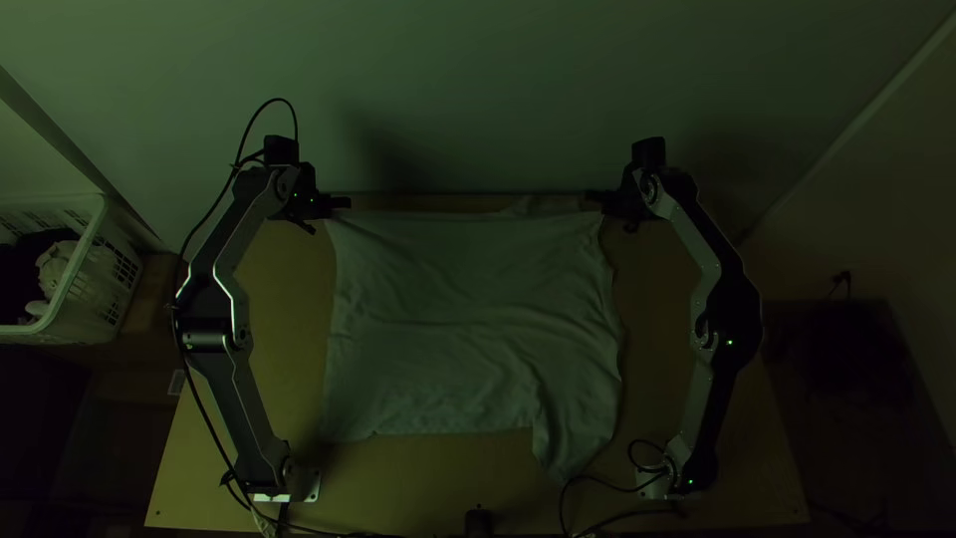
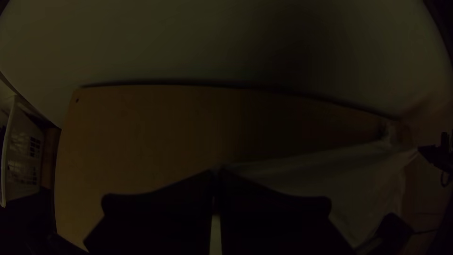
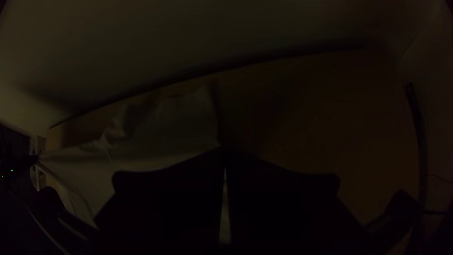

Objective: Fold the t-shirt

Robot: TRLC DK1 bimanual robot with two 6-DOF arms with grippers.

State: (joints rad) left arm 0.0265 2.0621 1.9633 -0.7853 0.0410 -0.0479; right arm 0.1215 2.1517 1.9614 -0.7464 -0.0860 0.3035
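Observation:
The pale t-shirt (image 1: pixel 468 319) hangs or lies stretched between the two grippers, with soft creases and one part reaching lower at its near right. My left gripper (image 1: pixel 342 203) is at its far left corner, and my right gripper (image 1: pixel 596 197) at its far right corner. In the left wrist view, the left gripper (image 2: pixel 216 174) is shut on the corner of the shirt (image 2: pixel 330 174). In the right wrist view, the right gripper (image 3: pixel 223 153) is shut on the shirt (image 3: pixel 155 137), whose cloth extends beyond the fingertips.
A white basket (image 1: pixel 75 289) with cloth in it stands left of the table (image 1: pixel 279 299). A wall (image 1: pixel 448 90) rises behind the table's far edge. Cables (image 1: pixel 597 483) lie near the right arm's base, and a small black object (image 1: pixel 479 522) is at the near edge.

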